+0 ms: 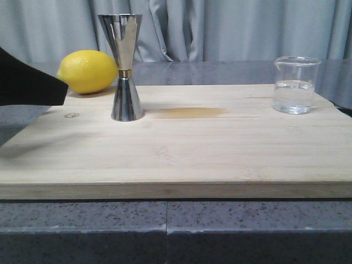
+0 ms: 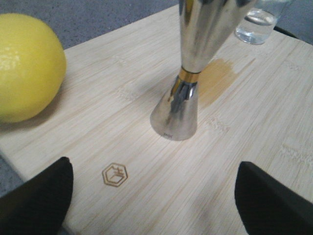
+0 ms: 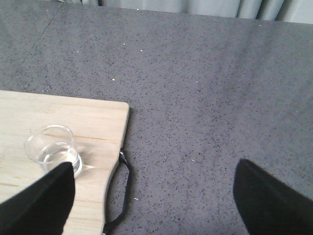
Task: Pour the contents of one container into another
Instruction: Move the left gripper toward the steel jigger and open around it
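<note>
Both my jaws gape, empty. The beaker sits upright at the board's right end — far from the jigger. I'd grip it low, level — water inside.

Soft, even, fairly bright light fills all three views, and shadows are faint: a pale one lies on the board beside the jigger toward the lemon, and a darker one sits under the lemon itself. The jigger carries bright streaked reflections and the beaker small glints on its rim, with no harsh glare on the board or the speckled desk. The front view is a little grainy and soft, and the dark left pincer fingers and right pincer fingers at the wrist views' edges are blurred and featureless.
</note>
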Motion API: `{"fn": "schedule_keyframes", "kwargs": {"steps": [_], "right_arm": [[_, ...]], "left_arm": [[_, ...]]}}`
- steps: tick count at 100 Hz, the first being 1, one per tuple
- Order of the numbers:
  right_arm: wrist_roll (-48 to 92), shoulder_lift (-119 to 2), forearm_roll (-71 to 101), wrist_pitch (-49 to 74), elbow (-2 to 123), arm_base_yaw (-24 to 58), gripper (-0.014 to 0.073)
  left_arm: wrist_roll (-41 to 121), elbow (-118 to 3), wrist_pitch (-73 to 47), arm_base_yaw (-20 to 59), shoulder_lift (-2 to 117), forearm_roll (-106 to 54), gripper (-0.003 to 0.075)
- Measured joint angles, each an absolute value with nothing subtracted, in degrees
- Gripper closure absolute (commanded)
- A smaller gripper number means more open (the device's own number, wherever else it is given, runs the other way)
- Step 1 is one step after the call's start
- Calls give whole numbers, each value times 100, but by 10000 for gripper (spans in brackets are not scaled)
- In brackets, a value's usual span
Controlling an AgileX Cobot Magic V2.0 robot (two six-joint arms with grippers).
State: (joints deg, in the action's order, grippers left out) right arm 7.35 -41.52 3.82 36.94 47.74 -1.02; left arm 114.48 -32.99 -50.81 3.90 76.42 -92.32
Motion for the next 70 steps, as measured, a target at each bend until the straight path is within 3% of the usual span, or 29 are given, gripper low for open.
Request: {"fn": "schedule_keyframes", "kwargs": {"steps": [35,70], "right_arm": [[735,-4337,359,3660,4774,-102,-12],[735,-4544,359,3591,4774,-102,-12]], "left_arm": [[12907,-3299,-5711,390,7705,-9985,111],[13611,-3299,-6463,390,8545,-10155,111]]}}
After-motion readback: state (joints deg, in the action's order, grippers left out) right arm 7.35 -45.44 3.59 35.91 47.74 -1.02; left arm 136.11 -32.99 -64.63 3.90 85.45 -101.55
